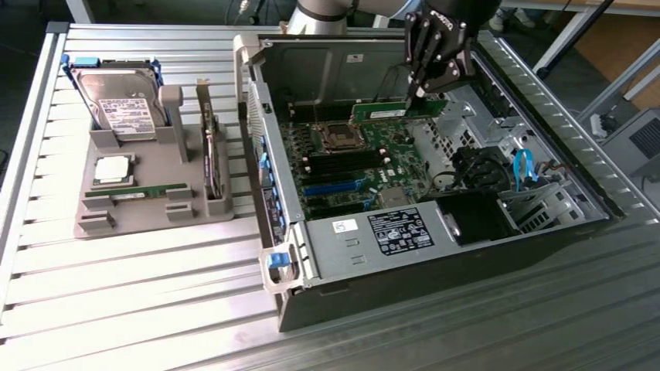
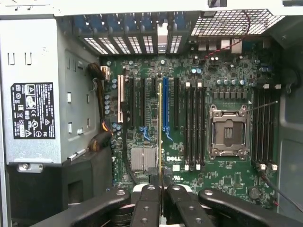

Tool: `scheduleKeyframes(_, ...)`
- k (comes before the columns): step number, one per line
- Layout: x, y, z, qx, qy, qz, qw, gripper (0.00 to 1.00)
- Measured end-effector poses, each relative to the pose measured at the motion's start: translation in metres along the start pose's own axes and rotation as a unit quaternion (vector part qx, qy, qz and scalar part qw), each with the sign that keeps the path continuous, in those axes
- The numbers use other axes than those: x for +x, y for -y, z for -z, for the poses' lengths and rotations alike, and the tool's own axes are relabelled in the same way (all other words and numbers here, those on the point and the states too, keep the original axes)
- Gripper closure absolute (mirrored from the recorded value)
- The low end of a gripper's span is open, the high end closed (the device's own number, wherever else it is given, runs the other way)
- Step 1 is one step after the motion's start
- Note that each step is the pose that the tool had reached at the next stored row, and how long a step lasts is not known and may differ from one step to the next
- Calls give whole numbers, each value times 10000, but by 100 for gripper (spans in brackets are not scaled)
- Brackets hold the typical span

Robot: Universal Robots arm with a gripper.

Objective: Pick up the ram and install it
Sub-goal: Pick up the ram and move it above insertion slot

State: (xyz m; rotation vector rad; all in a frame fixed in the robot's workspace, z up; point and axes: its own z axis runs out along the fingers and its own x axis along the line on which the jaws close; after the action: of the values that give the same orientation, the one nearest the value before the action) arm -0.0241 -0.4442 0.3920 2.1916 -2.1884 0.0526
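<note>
The gripper (image 1: 421, 91) hangs inside the open computer case (image 1: 309, 66), its fingers pinched narrow on the upper edge of the ram (image 1: 397, 113), which hangs clear above the motherboard (image 1: 400, 147). From the wrist, the ram (image 2: 160, 132) runs edge-on between the fingers (image 2: 147, 208), well apart from both case walls.

Exterior view high, oblique, distant; wrist view close, facing down; shared: motherboard (image 1: 392, 151) (image 2: 222, 182).

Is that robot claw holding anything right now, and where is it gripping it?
Yes: the gripper pinches the long, thin green ram stick by its upper long edge, over the open grey computer case.
</note>
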Motion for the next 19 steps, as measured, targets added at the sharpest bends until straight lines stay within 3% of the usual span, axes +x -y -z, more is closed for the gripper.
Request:
scheduleKeyframes(12, 0, 358, 2, 0, 0, 0, 10000, 89)
scheduleKeyframes(16, 0, 417, 2, 0, 0, -1, 10000, 89)
scheduleKeyframes(19, -156, 419, 11, 0, 0, 0, 10000, 89)
